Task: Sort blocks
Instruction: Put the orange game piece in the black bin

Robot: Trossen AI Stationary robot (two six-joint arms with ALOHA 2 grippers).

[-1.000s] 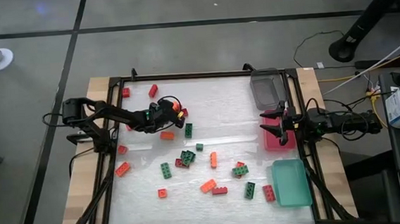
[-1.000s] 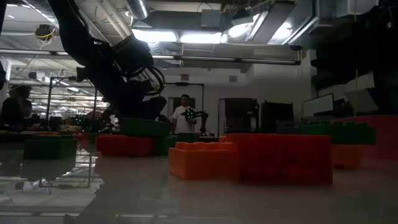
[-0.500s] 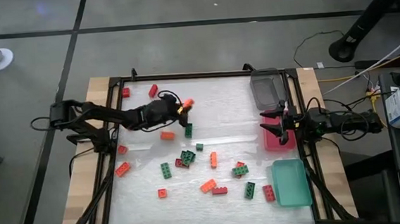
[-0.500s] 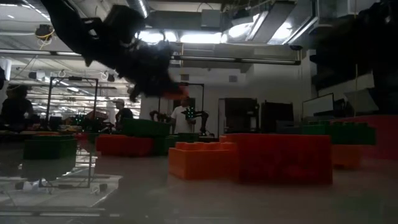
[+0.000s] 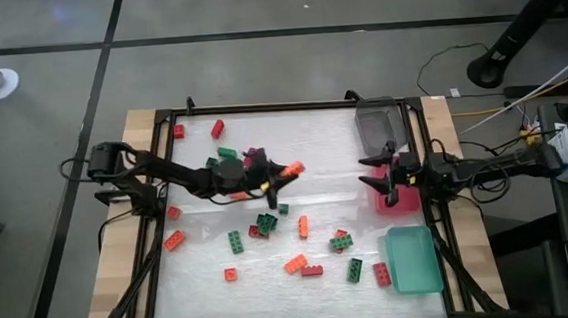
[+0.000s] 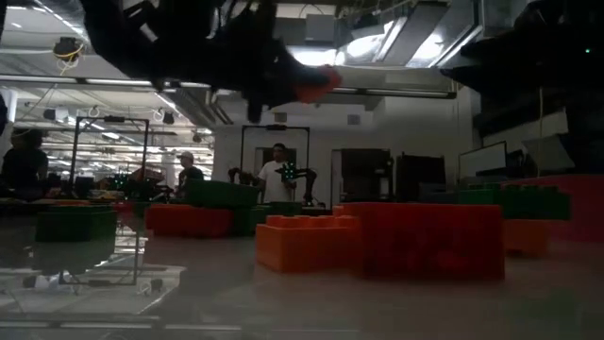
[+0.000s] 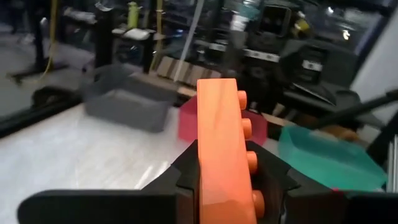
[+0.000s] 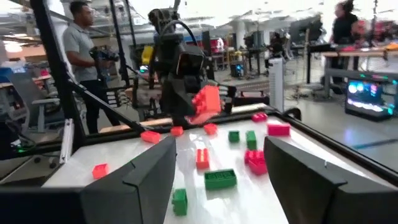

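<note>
Left gripper point(image 5: 283, 173) clamped tight on one orange block point(image 7: 225, 155), glossy rectangular plastic with a stud row, held above table center. Loose red, orange, green blocks point(image 5: 268, 222) litter the white mat from 11 to 5 o'clock. Right gripper point(image 5: 375, 173) at 3 o'clock, fingers spread, empty, by three trays: grey point(image 5: 379, 124), pink point(image 5: 397, 199), teal point(image 5: 413, 260).

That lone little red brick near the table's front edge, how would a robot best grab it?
Probably straight from above, fingers closing on two opposite flat sides of the small red brick. It lies flat on the white table with bare surface all round, so nothing nearby blocks the fingers coming down.
</note>
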